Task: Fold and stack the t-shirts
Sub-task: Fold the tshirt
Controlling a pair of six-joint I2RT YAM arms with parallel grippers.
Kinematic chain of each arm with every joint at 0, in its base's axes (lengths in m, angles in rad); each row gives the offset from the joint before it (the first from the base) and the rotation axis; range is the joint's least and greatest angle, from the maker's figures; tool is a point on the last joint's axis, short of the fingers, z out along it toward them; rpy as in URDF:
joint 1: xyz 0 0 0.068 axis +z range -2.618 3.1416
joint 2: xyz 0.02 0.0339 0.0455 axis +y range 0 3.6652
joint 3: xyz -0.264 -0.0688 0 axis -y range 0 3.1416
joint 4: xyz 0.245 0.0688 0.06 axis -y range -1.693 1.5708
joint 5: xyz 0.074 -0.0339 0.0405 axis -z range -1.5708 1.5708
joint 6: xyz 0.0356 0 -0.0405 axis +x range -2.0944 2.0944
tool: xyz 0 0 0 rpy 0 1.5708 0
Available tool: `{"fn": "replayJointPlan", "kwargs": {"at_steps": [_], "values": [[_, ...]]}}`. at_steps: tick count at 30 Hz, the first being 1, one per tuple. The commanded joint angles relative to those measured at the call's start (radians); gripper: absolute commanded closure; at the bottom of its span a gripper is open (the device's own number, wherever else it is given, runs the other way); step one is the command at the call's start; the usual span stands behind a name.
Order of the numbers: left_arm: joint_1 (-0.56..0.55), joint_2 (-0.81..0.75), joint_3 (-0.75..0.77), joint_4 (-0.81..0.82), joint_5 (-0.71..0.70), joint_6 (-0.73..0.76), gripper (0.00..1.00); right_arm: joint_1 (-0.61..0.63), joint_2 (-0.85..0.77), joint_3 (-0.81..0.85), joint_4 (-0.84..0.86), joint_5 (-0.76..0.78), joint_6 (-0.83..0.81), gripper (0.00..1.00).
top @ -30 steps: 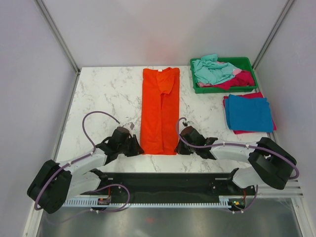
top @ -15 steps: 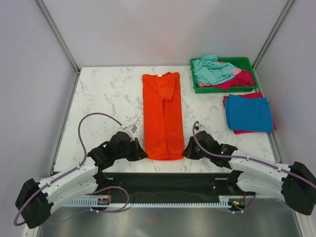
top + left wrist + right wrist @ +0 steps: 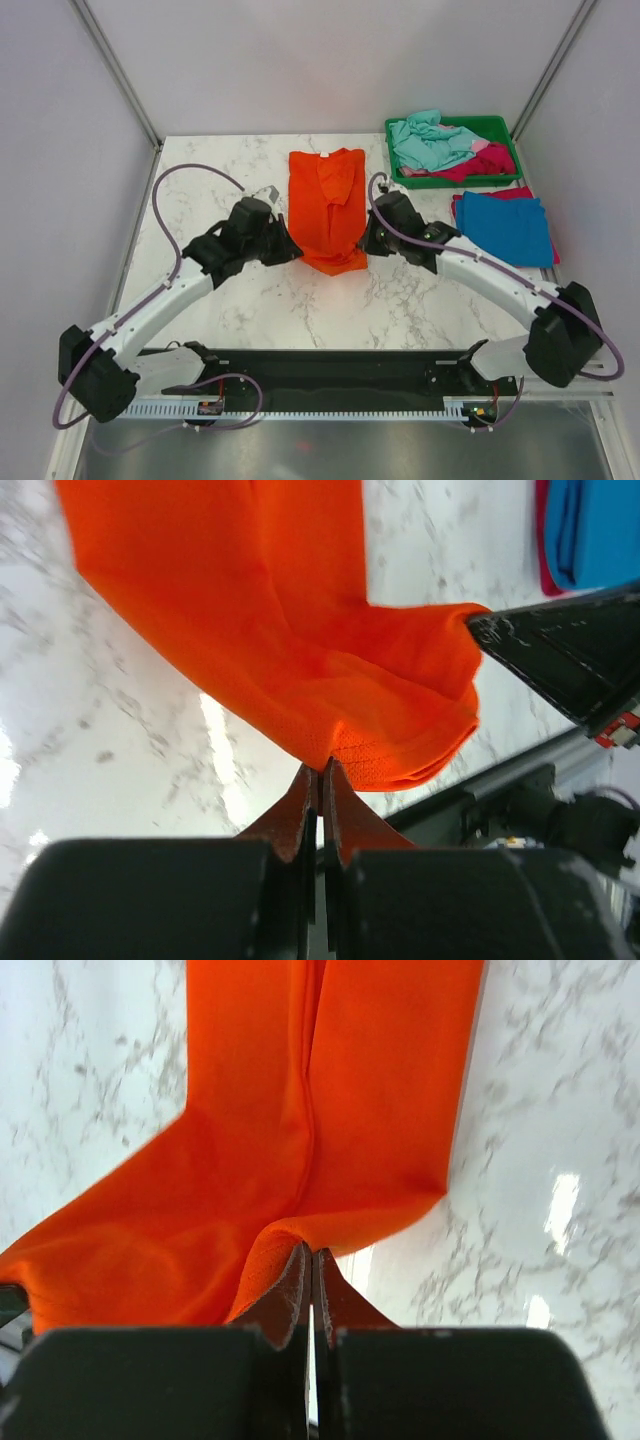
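Note:
An orange t-shirt (image 3: 327,205) lies lengthwise in the middle of the marble table, narrow-folded, its near end lifted and doubled back over itself. My left gripper (image 3: 291,252) is shut on the bottom left corner of the orange t-shirt (image 3: 300,660). My right gripper (image 3: 363,246) is shut on the bottom right corner of the same orange t-shirt (image 3: 330,1130). A folded blue t-shirt (image 3: 503,228) rests on a folded magenta one (image 3: 490,266) at the right. Crumpled teal (image 3: 428,141) and magenta (image 3: 483,161) t-shirts sit in the tray.
A green plastic tray (image 3: 494,126) stands at the back right corner, just behind the folded stack. Grey walls close in the table on three sides. The black base rail (image 3: 330,375) runs along the near edge.
Both grippers have lifted the orange t-shirt's near hem and carried it away from the near edge toward the collar, folding the shirt. The left gripper closed on the fabric during this.

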Motion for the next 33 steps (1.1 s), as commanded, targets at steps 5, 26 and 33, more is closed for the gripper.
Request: {"fn": "replayJointPlan", "kwargs": {"at_steps": [5, 26, 33], "values": [[0.205, 0.302, 0.247, -0.038, 0.079, 0.187, 0.98, -0.111, 0.227, 0.236, -0.053, -0.003, -0.173, 1.0], [0.379, 0.872, 0.683, -0.037, 0.262, 0.295, 0.98, -0.26, 0.672, 0.64, -0.057, -0.083, -0.299, 1.0], [0.399, 0.993, 0.778, -0.043, 0.285, 0.302, 0.98, -0.286, 0.78, 0.727, -0.056, -0.138, -0.307, 1.0]]}}
